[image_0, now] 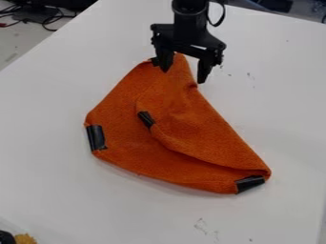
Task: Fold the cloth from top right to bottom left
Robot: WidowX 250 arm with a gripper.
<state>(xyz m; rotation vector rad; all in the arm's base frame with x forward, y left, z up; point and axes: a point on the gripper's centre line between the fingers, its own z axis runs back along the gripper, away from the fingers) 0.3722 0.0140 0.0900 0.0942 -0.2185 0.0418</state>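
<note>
Beneath the tool (184, 76), contact unclear: cloth (200, 131)

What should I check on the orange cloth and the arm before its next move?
1. Fingers open: ok, they stand apart at the cloth's top end.
2. Fingers clear of the cloth: cannot tell; they overlap its top in view, but contact isn't clear.
3. Flap folded over: ok, it lies across the cloth's middle.
4. Flap's taped corner at the lower-left edge: not ok, it stops short.
5. Cloth smooth: not ok, it looks bunched near the top.
6. Cloth fully on the table: ok, its visible edges all lie within the tabletop.
</note>
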